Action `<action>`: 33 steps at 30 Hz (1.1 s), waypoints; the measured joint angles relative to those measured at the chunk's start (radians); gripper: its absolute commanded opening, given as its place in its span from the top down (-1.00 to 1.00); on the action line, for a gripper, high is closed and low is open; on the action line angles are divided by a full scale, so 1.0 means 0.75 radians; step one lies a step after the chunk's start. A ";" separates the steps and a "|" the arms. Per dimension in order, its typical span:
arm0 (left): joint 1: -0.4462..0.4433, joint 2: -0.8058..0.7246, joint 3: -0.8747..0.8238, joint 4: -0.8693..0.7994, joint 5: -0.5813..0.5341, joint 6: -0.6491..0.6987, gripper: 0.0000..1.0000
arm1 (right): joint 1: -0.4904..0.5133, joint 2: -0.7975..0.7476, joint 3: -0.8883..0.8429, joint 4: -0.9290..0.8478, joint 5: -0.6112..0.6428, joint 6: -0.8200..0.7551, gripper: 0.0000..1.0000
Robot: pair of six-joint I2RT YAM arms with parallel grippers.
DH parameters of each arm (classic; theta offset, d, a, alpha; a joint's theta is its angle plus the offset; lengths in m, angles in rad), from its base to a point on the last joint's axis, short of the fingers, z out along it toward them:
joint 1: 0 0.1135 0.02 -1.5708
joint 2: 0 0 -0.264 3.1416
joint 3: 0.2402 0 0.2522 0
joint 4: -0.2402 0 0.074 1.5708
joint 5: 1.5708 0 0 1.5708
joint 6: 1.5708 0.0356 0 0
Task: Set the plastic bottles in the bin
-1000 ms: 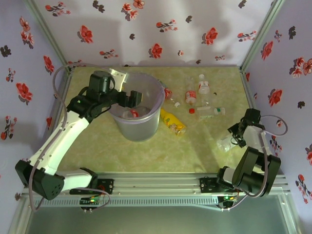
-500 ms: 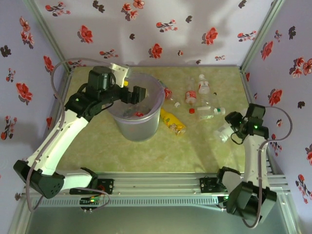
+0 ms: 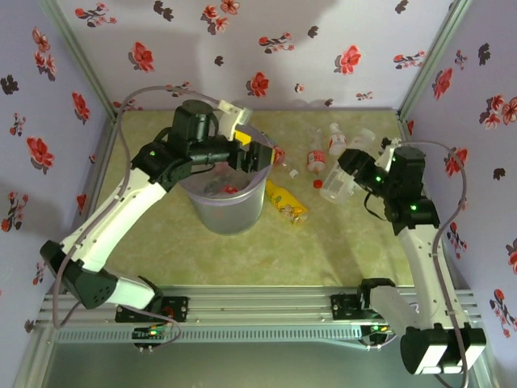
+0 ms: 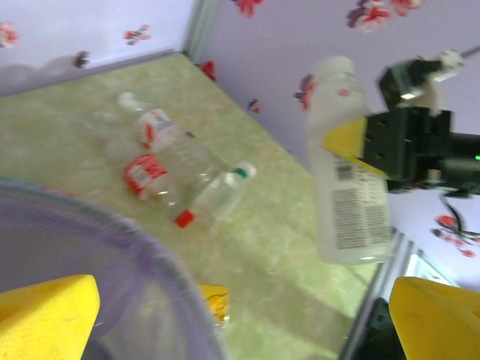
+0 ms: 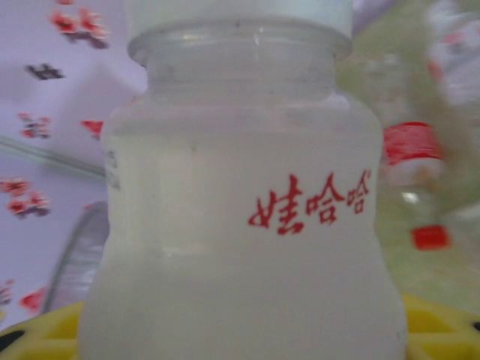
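Note:
The bin [image 3: 212, 212] is a big translucent grey-lavender bucket left of centre, its rim [image 4: 120, 240] low in the left wrist view. A red-labelled bottle [image 3: 229, 189] lies inside it. My left gripper [image 3: 252, 155] hangs open over the bin's right rim, yellow fingers [image 4: 46, 311] wide apart with nothing between them. My right gripper [image 3: 358, 171] is shut on a milky white plastic bottle [image 3: 341, 184] with red characters [image 5: 240, 225], held in the air right of the bin; this bottle [image 4: 349, 172] faces the left wrist camera.
Loose bottles lie right of the bin: two red-labelled ones [image 3: 317, 159] [image 3: 337, 144], a green-capped one [image 4: 221, 191], a yellow-labelled one [image 3: 287, 202] by the bin's base. Flowered walls close in the back and both sides.
My right arm has lifted the white bottle from the near right and carried it up and left toward the middle. My left gripper has shifted right across the bin, still open.

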 measured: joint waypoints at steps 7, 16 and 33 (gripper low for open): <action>-0.103 0.117 0.027 0.072 0.092 -0.057 -0.99 | 0.166 0.123 0.003 0.297 -0.071 0.124 -0.04; -0.126 0.255 0.059 0.122 0.125 -0.113 -0.99 | 0.301 0.200 0.040 0.436 -0.082 0.153 -0.03; -0.137 0.312 0.092 0.161 0.166 -0.183 -0.33 | 0.358 0.249 0.064 0.603 -0.085 0.186 -0.04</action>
